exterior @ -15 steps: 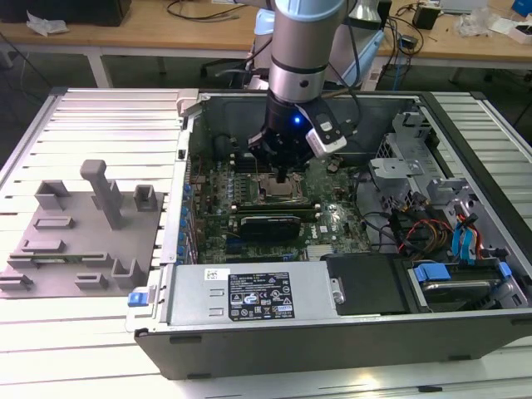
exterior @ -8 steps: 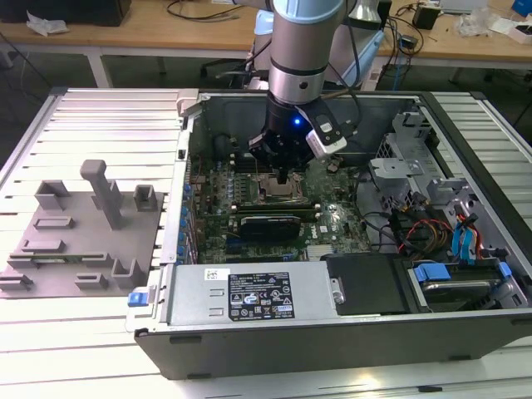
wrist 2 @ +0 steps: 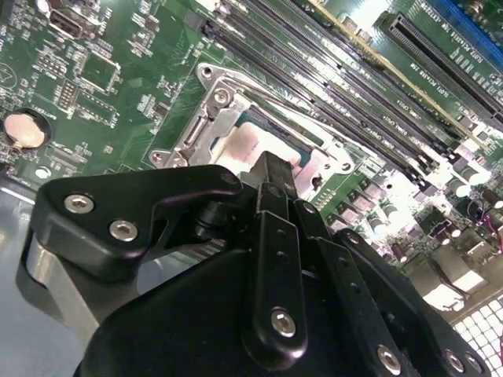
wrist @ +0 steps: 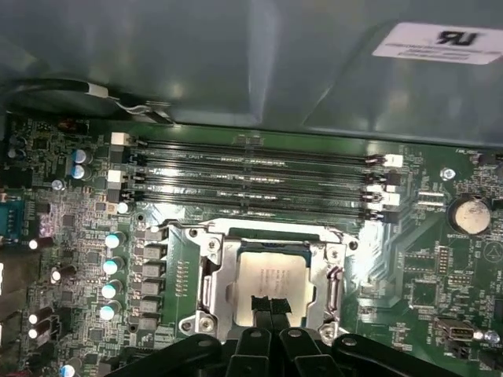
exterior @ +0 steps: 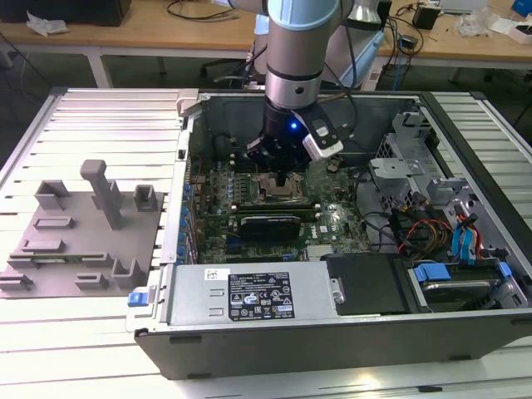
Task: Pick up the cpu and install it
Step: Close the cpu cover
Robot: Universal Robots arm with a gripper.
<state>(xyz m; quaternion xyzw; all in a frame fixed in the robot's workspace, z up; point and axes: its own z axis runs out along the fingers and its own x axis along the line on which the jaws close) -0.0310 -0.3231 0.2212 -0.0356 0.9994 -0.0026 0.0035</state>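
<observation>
The cpu [wrist: 275, 271], a silver-grey square chip, lies flat inside the metal-framed socket [wrist: 212, 271] on the green motherboard; in the second wrist view the cpu [wrist 2: 244, 145] shows as a pale patch in the socket frame [wrist 2: 196, 129]. My gripper [wrist: 271, 305] has its two black fingertips pressed together, resting at the chip's near edge, with nothing between them. In the exterior view my gripper [exterior: 283, 178] points straight down over the socket [exterior: 270, 193] inside the open computer case.
Several memory slots [wrist: 259, 181] run beside the socket. A grey fixture plate [exterior: 79, 241] with upright blocks lies at the exterior view's left, outside the case. The power supply [exterior: 258, 295], drive cages [exterior: 407, 158] and cables [exterior: 424, 233] crowd the case.
</observation>
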